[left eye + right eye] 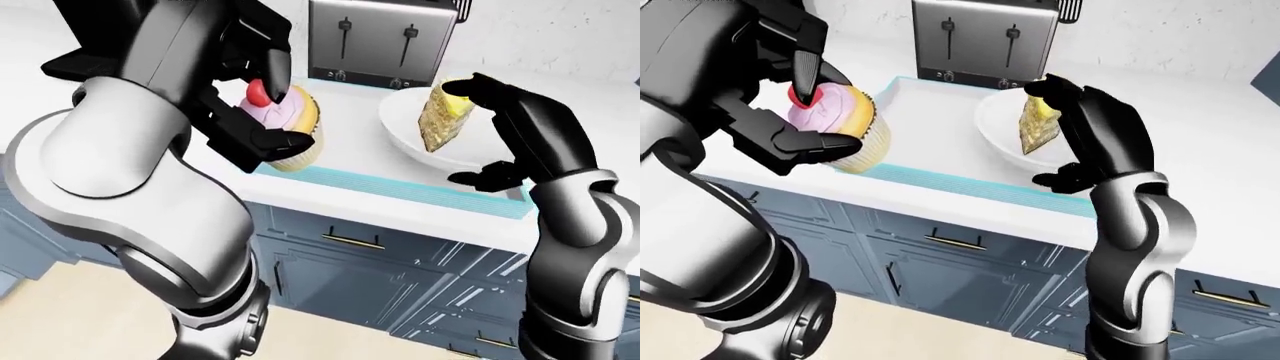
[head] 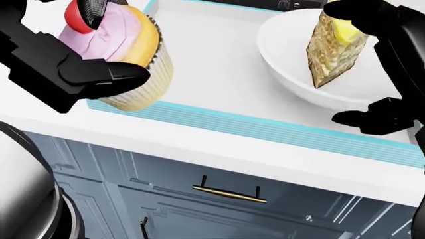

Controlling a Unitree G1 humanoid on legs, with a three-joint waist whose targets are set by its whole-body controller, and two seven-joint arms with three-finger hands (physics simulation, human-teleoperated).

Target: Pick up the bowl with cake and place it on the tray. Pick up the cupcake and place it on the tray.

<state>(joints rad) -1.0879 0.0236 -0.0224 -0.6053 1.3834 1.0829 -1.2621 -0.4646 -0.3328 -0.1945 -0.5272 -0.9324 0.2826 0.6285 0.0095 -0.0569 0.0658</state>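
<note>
So our left hand point(image 2: 73, 59) has its fingers wrapped around the cupcake point(image 2: 126, 55), one finger over the pink frosting right by the red cherry point(image 1: 258, 93), another across the near side, and we're holding it over the left end of the tray point(image 2: 219, 124), near its striped teal edge; we can't really tell if the base is touching the tray or hanging just above it. Our right hand point(image 1: 520, 142) is spread wide around the right side of the bowl point(image 2: 292, 74), fingers arched over the rim and the thumb down low by the tray edge, not clamped on anything as far as we can see. The bowl looks like it's sitting on the tray already, with the cake point(image 2: 332, 50) wedge standing upright in it, so we'd call that half basically done. What's left, we reckon, is setting the cupcake down flat and letting go, then pulling both hands clear. Around it all: the tray lies on the white tabletop point(image 2: 199, 154), a silver toaster point(image 1: 380, 37) stands just past the tray's far edge, and there are blue-grey cabinets point(image 1: 960, 270) with brass handles below. Nothing sits between the cupcake and the open bit of tray, so our own hands are really the only clutter.
</note>
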